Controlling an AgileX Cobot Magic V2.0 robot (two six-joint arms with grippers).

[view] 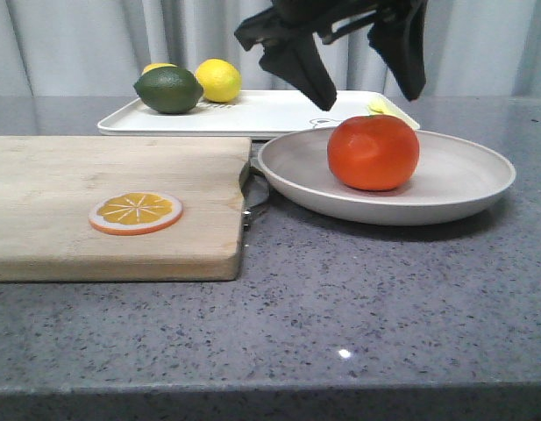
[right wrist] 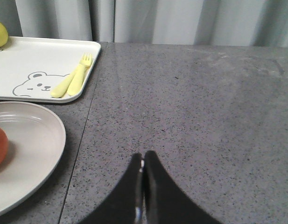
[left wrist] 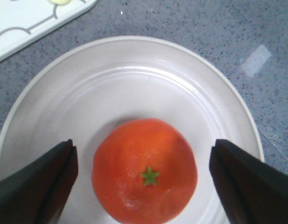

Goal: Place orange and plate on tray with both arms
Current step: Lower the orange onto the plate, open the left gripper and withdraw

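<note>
The orange is not on the tray (view: 252, 118) yet: it sits on the plate (view: 463, 184) (left gripper (left wrist: 144, 179) spread above, right gripper (right wrist: 143, 175) closed).

Bright, even light; soft shadow under the plate (view: 445, 197); wrist views slightly soft.

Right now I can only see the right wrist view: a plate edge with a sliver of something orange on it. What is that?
Observer: A whole orange, sitting on the plate.
Operator: Is anything gripping it?
Observer: No. The left gripper is open, one finger on either side of it, not touching.
Operator: Anything on the tray that I'm missing?
Observer: A green lime at the left end of the tray.
</note>
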